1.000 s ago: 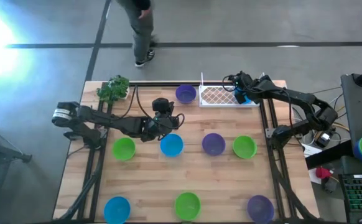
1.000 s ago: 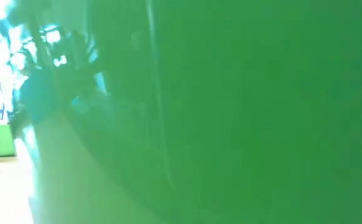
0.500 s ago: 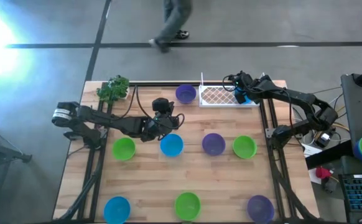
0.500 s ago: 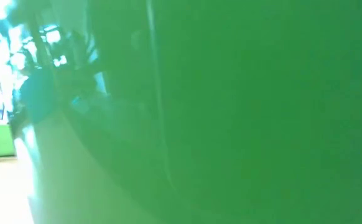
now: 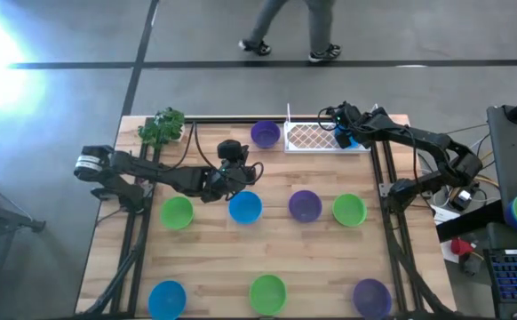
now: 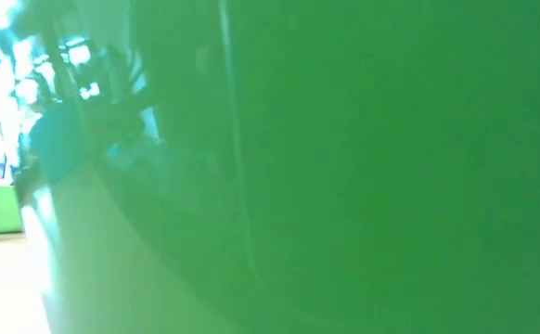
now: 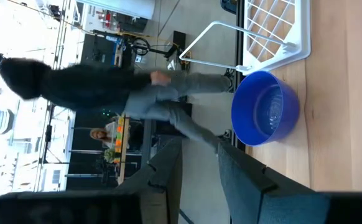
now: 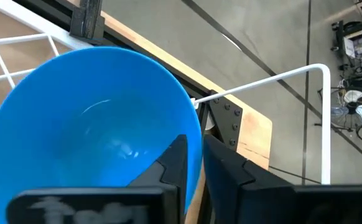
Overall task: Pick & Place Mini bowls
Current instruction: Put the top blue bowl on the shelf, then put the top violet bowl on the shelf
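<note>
My right gripper (image 5: pixel 342 135) sits at the far right corner over the white wire rack (image 5: pixel 312 136). In the right wrist view its fingers (image 8: pixel 176 163) straddle the near rim of a blue bowl (image 8: pixel 88 124), one inside and one outside; whether they grip or have let go I cannot tell. The bowl tilts over the rack's wires, close to the table's far edge, with little room beyond. My left gripper (image 5: pixel 233 174) waits mid-table, jaws spread, facing a purple bowl (image 7: pixel 265 107) just beside the rack. The other bowls (image 5: pixel 244 207) lie well apart across the table (image 5: pixel 214 258), plenty of clear wood between. The low view is blocked by a green bowl (image 6: pixel 344 167).
</note>
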Controlling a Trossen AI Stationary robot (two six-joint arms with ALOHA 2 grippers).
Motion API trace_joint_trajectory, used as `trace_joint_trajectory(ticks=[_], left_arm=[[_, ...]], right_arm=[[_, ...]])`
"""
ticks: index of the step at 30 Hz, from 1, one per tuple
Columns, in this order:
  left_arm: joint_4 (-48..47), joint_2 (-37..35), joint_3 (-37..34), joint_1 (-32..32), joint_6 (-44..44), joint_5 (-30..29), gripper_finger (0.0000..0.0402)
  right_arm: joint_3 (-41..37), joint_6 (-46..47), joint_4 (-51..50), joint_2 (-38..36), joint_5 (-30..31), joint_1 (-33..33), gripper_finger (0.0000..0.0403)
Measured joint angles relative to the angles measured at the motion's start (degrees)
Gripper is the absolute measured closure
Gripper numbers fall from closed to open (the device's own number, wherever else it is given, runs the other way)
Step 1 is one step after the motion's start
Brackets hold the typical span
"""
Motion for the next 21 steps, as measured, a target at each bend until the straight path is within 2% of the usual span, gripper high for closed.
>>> trace_joint_trajectory(ticks=[10,18,21], left_arm=[[0.0,0.0,0.0,0.0,0.0,0.0,0.0299],[0.0,0.0,0.0,0.2,-2.4,0.0,0.0299],[0.0,0.0,0.0,1.0,-5.0,0.1,0.0299]], right_arm=[[0.0,-1.6,0.1,0.0,0.0,0.0,0.0303],[1.9,-2.0,-0.3,-0.3,-0.2,0.1,0.0308],[4.1,-2.7,-0.6,-1.2,-2.7,0.2,0.0314]])
